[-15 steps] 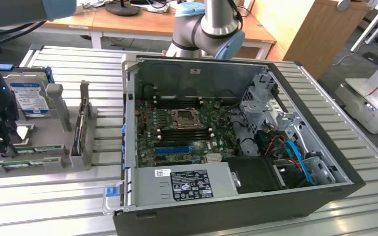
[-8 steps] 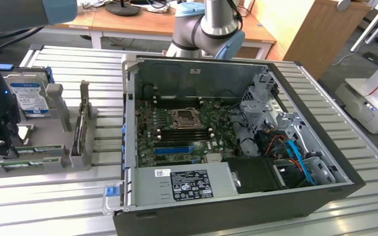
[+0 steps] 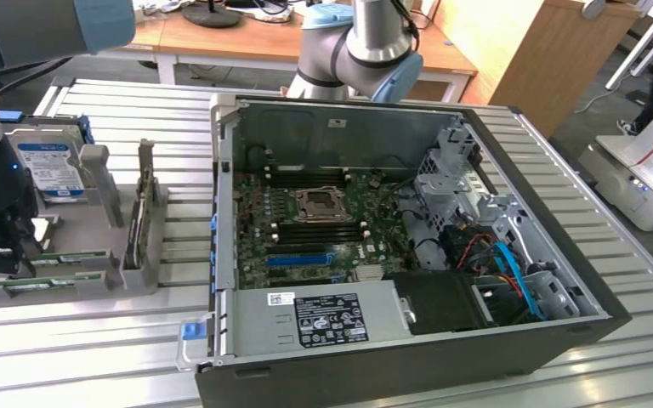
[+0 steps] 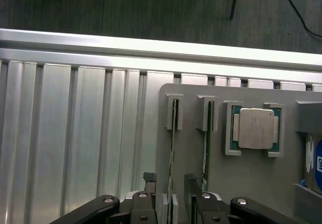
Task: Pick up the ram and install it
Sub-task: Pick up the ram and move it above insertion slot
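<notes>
Jaws stood open, straddling the ram (image 4: 172, 148), one finger (image 4: 149, 179) on either side and neither clearly touching it. The ram stood on edge in a slot of the grey holder (image 4: 188, 133), beside a second stick (image 4: 205, 148) and the processor (image 4: 254, 128). The holder lay on the counter (image 3: 99, 357), at the exterior view's left of the open computer case (image 3: 338, 136).

Bright, even indoor light; hard glare on the table rail (image 4: 151, 48); computer case (image 3: 303, 127) interior shadowed; floor (image 4: 126, 2) dim.
</notes>
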